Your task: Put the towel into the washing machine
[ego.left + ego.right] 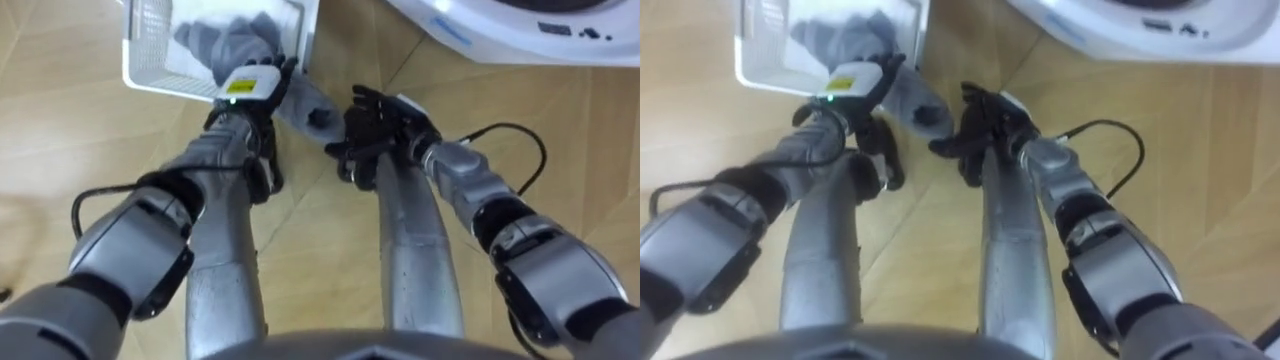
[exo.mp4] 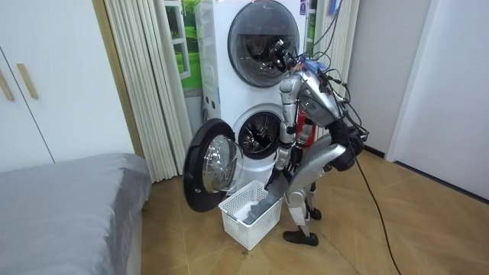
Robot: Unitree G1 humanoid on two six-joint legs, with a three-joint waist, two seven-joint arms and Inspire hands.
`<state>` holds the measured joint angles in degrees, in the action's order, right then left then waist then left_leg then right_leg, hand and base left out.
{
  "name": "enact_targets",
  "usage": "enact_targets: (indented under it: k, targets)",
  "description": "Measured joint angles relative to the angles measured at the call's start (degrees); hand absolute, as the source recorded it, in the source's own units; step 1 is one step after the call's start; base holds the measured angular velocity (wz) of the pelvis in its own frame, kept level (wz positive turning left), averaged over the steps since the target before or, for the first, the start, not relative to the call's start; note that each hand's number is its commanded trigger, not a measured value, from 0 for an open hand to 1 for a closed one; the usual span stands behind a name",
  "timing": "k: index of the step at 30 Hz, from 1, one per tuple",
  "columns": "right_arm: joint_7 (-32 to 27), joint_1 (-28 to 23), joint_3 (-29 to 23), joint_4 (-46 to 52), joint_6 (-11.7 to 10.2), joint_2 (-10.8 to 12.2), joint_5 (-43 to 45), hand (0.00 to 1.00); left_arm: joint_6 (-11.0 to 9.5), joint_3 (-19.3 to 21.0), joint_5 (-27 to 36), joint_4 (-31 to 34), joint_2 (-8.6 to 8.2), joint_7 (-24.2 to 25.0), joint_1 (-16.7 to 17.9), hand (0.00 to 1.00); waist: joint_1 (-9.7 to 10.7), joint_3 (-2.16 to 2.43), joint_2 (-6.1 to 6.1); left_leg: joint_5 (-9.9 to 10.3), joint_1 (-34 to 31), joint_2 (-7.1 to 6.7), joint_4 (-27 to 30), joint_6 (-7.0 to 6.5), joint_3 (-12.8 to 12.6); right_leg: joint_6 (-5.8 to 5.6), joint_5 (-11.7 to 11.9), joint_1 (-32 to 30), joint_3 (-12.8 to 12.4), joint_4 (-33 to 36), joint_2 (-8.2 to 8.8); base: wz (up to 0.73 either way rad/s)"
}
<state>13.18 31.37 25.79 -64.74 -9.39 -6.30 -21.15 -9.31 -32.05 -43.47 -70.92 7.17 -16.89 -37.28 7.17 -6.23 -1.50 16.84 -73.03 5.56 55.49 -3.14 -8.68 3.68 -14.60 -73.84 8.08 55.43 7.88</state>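
A grey towel lies in a white mesh basket and hangs over its near rim down to the floor side. My left hand is at that rim, fingers open over the towel. Close beside it, my right hand has loosely spread fingers, and its fingertips touch the towel's hanging end. The white washing machine is at the top right. In the room view I stand bent forward before its lower drum, both hands down at the basket.
The lower machine's round door stands open toward the room view's left, just above the basket. A second machine is stacked on top. A grey bed and curtains are at the room view's left. Wooden floor surrounds the basket.
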Motion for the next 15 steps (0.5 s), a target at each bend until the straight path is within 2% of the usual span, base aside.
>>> enact_targets:
  k: [3,4,6,7,8,9,10,13,15]
  targets:
    - [0.1,0.8,1.7,0.0,-1.2,0.5,-2.4,0.00,0.0,-1.9,0.0,0.0,0.44,-0.3,-0.7,0.00,1.3,-0.05,-0.62,0.4,-1.7,0.39,1.4,0.13,0.1,0.28,-0.4,-1.7,0.1,1.4,0.01,-0.02]
    - [0.1,0.9,2.1,0.2,-1.3,0.7,-3.3,0.00,-0.1,-2.2,0.0,0.0,0.50,-0.3,-0.7,0.00,1.7,-0.01,-0.66,0.5,-2.4,0.85,2.0,0.08,0.2,0.43,-0.4,-2.0,0.5,1.5,-0.09,-0.05]
    - [0.1,0.9,2.3,0.7,-1.7,1.1,-4.1,0.00,-0.2,-2.5,0.0,0.0,0.60,-0.2,-0.9,0.00,2.3,0.02,-0.75,0.7,-3.2,0.87,2.3,0.24,0.6,0.60,-0.5,-2.5,0.9,1.6,-0.06,-0.03]
    - [0.1,1.0,2.3,0.7,-2.0,1.4,-4.5,0.00,-0.3,-2.6,0.0,0.0,0.66,0.0,-1.1,0.07,2.8,0.05,-0.82,0.7,-3.7,0.87,2.4,0.20,0.8,0.62,-0.6,-2.8,1.1,1.6,-0.06,0.00]
    - [0.1,1.1,2.3,0.7,-2.0,1.5,-4.8,0.00,-0.4,-2.6,0.1,0.0,0.73,0.0,-1.1,0.39,3.1,0.08,-0.88,0.7,-3.9,0.88,2.4,0.15,0.9,0.63,-0.6,-3.0,1.2,1.6,-0.04,0.00]
    - [0.1,1.3,2.3,0.7,-2.0,1.7,-5.3,0.00,-0.6,-3.0,0.0,0.0,1.01,0.1,-1.4,0.77,3.4,0.07,-0.98,0.7,-4.2,0.91,2.5,0.02,0.9,0.62,-0.6,-3.3,1.3,1.6,-0.02,0.00]
    - [0.1,1.3,2.3,0.7,-2.1,1.8,-5.7,0.00,-0.6,-3.6,0.0,0.0,1.26,0.2,-1.7,1.00,3.4,0.04,-1.04,0.8,-4.4,0.91,2.5,-0.05,0.9,0.56,-0.7,-3.4,1.4,1.6,0.00,0.00]
    - [0.1,1.3,3.0,0.7,-2.1,1.8,-7.7,0.00,-0.6,-4.3,0.0,0.0,1.39,0.7,-2.2,0.97,3.4,0.01,-1.18,1.1,-4.4,0.90,2.6,-0.20,0.9,0.37,-1.1,-3.4,1.3,1.8,0.09,0.00]
    - [0.1,1.3,3.4,0.7,-2.1,1.8,-8.2,0.00,-0.6,-4.3,0.0,0.0,1.44,0.9,-2.6,1.00,3.4,0.03,-1.44,1.4,-4.4,0.90,3.0,-0.22,0.9,0.33,-1.4,-3.4,1.3,2.3,0.19,0.00]
